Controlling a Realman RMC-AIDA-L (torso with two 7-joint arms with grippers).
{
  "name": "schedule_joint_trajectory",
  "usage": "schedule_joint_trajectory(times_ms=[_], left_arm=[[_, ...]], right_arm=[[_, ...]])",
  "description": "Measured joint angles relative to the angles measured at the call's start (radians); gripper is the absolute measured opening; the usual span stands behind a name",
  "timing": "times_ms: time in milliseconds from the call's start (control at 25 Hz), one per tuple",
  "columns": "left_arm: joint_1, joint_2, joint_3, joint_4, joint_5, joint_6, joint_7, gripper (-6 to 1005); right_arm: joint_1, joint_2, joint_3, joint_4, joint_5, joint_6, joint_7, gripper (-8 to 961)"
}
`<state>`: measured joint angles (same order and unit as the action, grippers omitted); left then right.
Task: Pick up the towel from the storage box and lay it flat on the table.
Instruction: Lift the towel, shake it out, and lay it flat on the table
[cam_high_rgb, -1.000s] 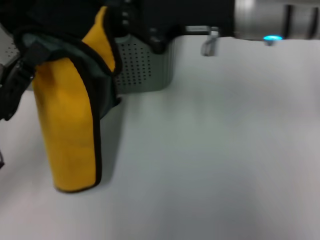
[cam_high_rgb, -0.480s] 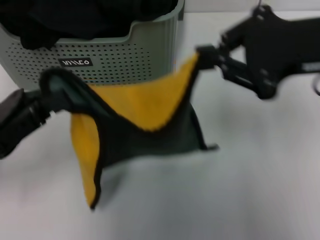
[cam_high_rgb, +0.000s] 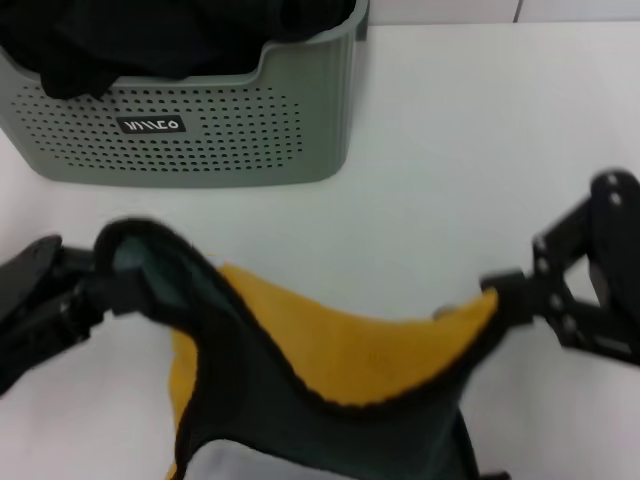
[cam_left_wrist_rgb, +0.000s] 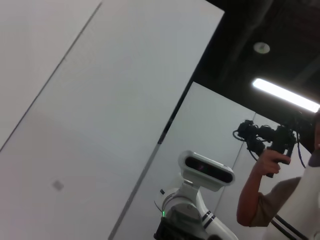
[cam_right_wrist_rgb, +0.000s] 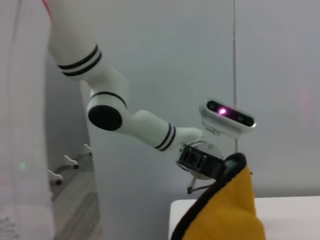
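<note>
The white tabletop (cam_high_rgb: 470, 150) fills the head view, with a pale wall strip beyond its far edge. The left wrist view shows white wall panels, a dark ceiling with a strip light, and a person (cam_left_wrist_rgb: 280, 200) holding up a camera rig. Toward the far left corner stands the storage box (cam_high_rgb: 200, 140), grey-green and perforated, with dark cloth (cam_high_rgb: 150, 35) heaped inside. The towel (cam_high_rgb: 330, 390) hangs above the near edge, clear of the box, yellow face up and teal side sagging between the arms. The left end effector (cam_high_rgb: 85, 290) is clamped on its left corner; the right end effector (cam_high_rgb: 510, 300) pinches the right corner. The towel's yellow corner (cam_right_wrist_rgb: 225, 215) also shows in the right wrist view.
</note>
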<state>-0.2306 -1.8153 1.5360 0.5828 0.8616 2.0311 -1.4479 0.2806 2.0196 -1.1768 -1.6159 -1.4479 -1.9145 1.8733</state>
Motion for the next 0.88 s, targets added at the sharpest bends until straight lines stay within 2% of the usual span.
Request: schedule_joint_trajectory(times_ms=[120,200,240,280,480,680,880], left_arm=[[0.048,-0.014,-0.006,0.039,0.034,0.000,-0.004,17],[0.060,-0.030,-0.029,0.021,0.097,-0.002,0.016,17],[0.060,-0.030,-0.029,0.021,0.097,-0.002,0.016,17],[0.044,-0.055,-0.102,-0.041,0.202,-0.020,0.051,17],[-0.055,-0.091,-0.272,-0.151,0.405,-0.120,0.055,17],[-0.167,-0.106,-0.290,-0.202,0.458,-0.308,0.022,17],[-0.237,-0.125,-0.290,-0.212,0.510,-0.483,0.019,17]], right_arm=[[-0.016,0.001,-0.003,0.068,0.012,-0.035,-0.006,36],[-0.015,0.002,-0.003,0.160,0.006,-0.038,-0.027,36],[-0.009,0.002,0.000,0.213,0.000,-0.033,-0.046,36],[0.001,0.001,0.005,0.286,-0.009,-0.022,-0.072,36],[0.053,-0.005,0.046,0.504,-0.104,0.112,-0.149,37],[0.101,-0.004,0.056,0.618,-0.197,0.251,-0.189,37],[0.138,0.000,0.049,0.701,-0.247,0.406,-0.208,37]])
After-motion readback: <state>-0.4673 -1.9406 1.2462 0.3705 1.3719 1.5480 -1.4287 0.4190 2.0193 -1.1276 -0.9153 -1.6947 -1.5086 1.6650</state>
